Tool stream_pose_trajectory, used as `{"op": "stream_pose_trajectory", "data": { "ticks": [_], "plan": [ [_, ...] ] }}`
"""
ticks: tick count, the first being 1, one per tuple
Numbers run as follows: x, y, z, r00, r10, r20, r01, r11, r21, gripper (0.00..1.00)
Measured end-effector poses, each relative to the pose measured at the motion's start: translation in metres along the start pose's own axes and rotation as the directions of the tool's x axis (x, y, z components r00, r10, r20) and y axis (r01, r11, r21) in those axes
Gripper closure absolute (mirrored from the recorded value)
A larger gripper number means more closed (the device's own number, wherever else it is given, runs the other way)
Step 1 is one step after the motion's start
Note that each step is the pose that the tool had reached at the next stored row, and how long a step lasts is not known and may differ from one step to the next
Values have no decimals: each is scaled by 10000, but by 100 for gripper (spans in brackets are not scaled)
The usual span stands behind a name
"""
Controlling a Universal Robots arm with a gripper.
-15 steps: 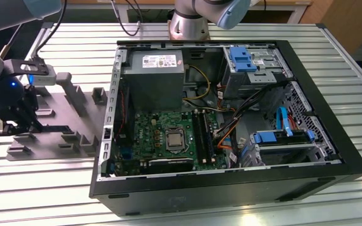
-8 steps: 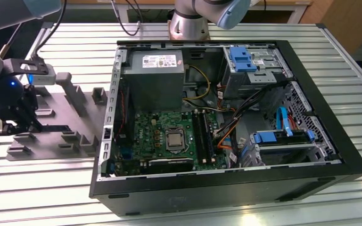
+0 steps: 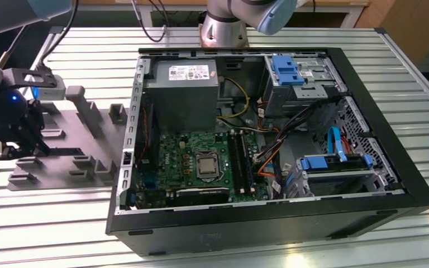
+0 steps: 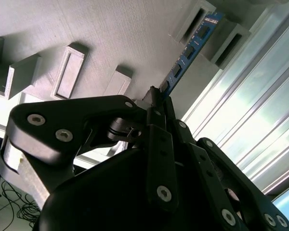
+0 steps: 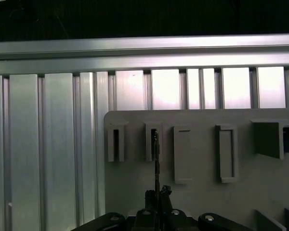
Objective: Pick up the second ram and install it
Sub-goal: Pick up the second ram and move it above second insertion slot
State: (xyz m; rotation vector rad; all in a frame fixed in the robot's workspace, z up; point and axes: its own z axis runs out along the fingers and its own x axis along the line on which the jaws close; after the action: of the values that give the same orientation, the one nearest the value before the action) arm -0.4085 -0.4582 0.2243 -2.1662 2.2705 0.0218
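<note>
Second ram (image 4: 190,50), thin flat stick, clamped in matte black end effector (image 4: 156,97)

Open black computer case (image 3: 274,223) on slatted metal table (image 3: 43,223), grey fixture plate (image 3: 69,131) alongside

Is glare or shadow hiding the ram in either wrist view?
Second wrist view: table slats glare white beside the second ram, which is well lit; the gripper is a dark silhouette. First wrist view: bright patches on the slats, black band above, the ram an edge-on dark line against the evenly lit gray holder.
</note>
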Motion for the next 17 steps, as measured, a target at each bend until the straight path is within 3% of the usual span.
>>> {"op": "stream_pose_trajectory", "data": {
  "ticks": [17],
  "plan": [
    [-1,0,-80,10000,0,0,0,10000,0,86]
  ]
}}
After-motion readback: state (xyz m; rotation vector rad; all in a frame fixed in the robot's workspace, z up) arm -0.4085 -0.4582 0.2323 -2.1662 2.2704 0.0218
